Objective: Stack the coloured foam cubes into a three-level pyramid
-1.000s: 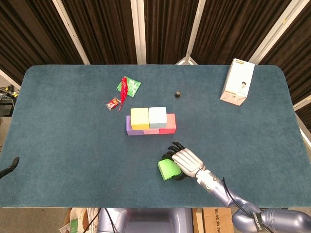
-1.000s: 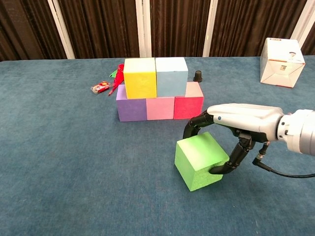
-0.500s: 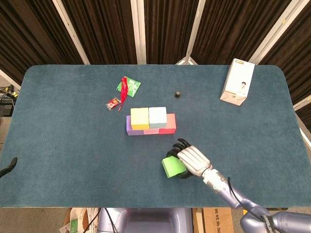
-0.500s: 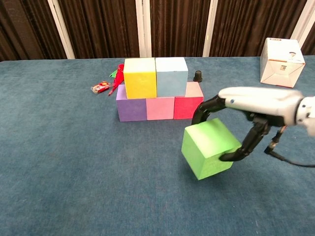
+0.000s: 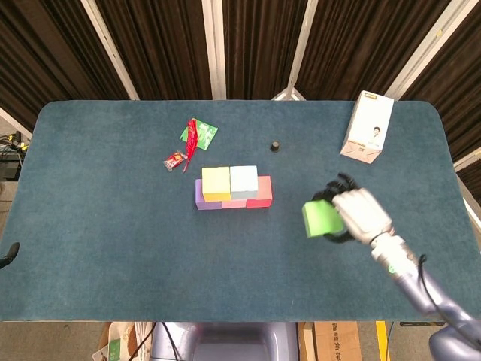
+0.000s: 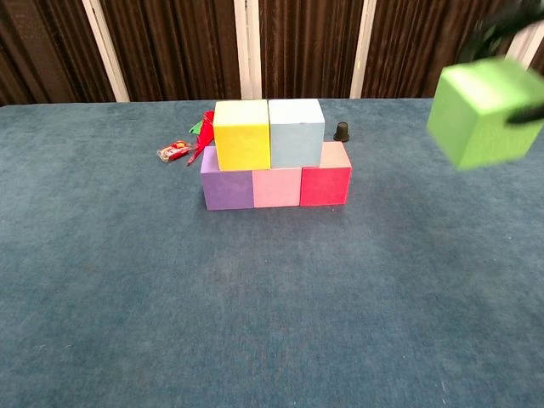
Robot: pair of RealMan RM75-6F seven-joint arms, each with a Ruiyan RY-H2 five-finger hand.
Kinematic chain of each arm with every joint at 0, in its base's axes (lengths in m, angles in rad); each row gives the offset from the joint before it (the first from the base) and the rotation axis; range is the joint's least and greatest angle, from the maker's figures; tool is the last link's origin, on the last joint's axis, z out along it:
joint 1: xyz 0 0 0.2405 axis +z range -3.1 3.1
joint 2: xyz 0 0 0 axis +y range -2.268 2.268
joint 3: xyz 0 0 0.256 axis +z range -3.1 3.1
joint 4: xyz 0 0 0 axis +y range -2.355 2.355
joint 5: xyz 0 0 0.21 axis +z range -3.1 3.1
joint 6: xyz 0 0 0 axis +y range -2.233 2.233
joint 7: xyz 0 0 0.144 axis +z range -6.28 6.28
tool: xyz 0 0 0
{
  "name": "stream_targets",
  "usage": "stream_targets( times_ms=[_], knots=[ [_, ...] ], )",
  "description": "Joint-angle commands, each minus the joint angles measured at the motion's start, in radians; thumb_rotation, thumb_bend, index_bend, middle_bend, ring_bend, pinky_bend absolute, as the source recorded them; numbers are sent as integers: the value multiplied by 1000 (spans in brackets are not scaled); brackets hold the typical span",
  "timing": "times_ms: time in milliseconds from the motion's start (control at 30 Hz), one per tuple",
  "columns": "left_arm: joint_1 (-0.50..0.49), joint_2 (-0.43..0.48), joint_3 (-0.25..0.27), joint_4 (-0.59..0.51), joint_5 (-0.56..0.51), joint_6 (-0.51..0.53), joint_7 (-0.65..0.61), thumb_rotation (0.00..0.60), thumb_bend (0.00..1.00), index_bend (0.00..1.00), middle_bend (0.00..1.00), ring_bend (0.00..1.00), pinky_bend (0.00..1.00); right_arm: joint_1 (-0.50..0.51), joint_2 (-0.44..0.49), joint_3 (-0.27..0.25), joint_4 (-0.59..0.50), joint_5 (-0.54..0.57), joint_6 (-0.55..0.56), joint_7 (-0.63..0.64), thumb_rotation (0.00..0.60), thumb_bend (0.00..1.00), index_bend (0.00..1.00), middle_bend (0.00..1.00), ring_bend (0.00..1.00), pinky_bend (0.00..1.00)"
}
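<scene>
Since a moment ago, my right hand (image 5: 359, 214) has lifted the green cube (image 5: 322, 219) off the table (image 5: 113, 226) and carried it right. From the head, my fingers wrap the cube, right of the stack (image 5: 234, 188); my left hand barely shows at the frame's left edge, its state unclear. From the chest, the green cube (image 6: 486, 111) hangs high at right, dark fingertips (image 6: 497, 21) gripping it, well apart from the stack (image 6: 274, 155).

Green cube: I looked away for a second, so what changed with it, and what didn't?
The right hand, gripping the green cube throughout, lifted it off the table and carried it up and rightward. The purple, pink and red base, with the yellow cube and pale blue cube on top, stayed put.
</scene>
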Motion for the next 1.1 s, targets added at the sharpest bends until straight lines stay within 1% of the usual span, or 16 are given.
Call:
stream_targets(
  times_ms=[33,100,133,200,300,433,567,733,900,1100],
  knots=[
    [-6,-9,-2,14,3,0,-4,600,298,84,0,0,0,161,82,110,22,193,-140,-11,600,247,392,388,177,0],
    [-9,-18,-5,23,1,4,-3,600,298,81,0,0,0,255,75,134,67,297,-236,-8,600,247,392,388,177,0],
    [-10,-22,-5,26,0,3,-1,600,298,81,0,0,0,305,67,132,94,348,-281,-18,600,248,392,388,177,0],
    [-11,-25,-3,27,-1,2,3,600,298,81,0,0,0,389,40,118,143,422,-342,-41,600,248,392,388,177,0],
    [-13,-32,-2,30,1,7,14,600,298,80,0,0,0,523,-28,81,224,544,-396,-63,600,247,392,388,177,0],
    [-13,-33,-5,37,4,16,8,600,298,74,0,0,0,650,-101,32,311,662,-418,-66,600,247,392,387,177,0],
    [-13,-41,-17,63,30,45,-46,600,298,46,0,0,0,746,-163,-22,367,755,-389,-80,600,247,392,388,177,0],
    [-13,-40,-26,93,42,55,-115,600,298,12,0,0,0,823,-239,-69,395,852,-341,-84,600,247,392,387,177,0],
    [-14,-44,-32,119,56,67,-168,600,298,4,0,0,0,859,-299,-114,418,911,-290,-99,600,247,392,387,177,0],
    [-15,-55,-32,131,62,76,-179,600,298,4,0,0,0,876,-343,-131,437,961,-227,-109,600,247,392,387,177,0]
  ],
)
